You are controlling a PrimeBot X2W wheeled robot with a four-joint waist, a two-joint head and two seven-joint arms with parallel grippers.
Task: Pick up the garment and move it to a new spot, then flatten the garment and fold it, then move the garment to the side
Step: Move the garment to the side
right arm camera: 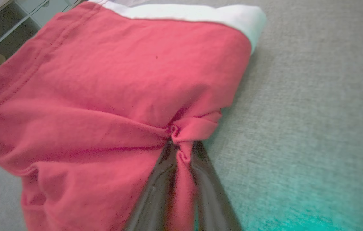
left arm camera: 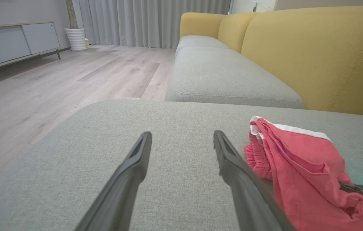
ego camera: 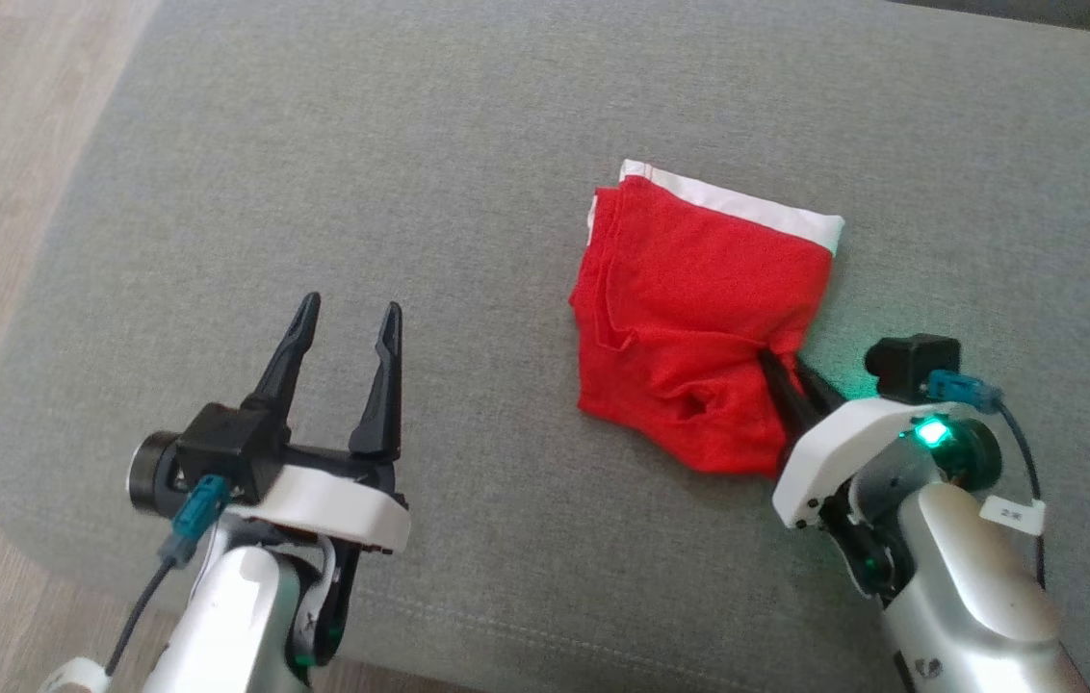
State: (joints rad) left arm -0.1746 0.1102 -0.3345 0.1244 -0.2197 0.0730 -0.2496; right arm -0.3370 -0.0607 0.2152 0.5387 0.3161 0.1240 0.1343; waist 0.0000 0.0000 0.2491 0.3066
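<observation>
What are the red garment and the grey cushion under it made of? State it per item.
Garment: soft, matte red cloth, probably cotton jersey; it creases and bunches where the right gripper pinches it.
Cushion: coarse grey woven upholstery, matte; its weave and stitched seam show.

A grey cushion point(ego camera: 506, 144) adjoins a yellow-backed sofa point(left arm camera: 313, 54) on wooden floor point(left arm camera: 72, 73).

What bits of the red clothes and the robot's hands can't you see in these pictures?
1. Head view: the underside of the garment is hidden by its own top layers.
2. Right wrist view: the very tips of the right gripper are tucked under bunched cloth.
3. Left wrist view: the garment's near corner is cut off by the bottom edge and partly hidden behind a finger of the left gripper.
</observation>
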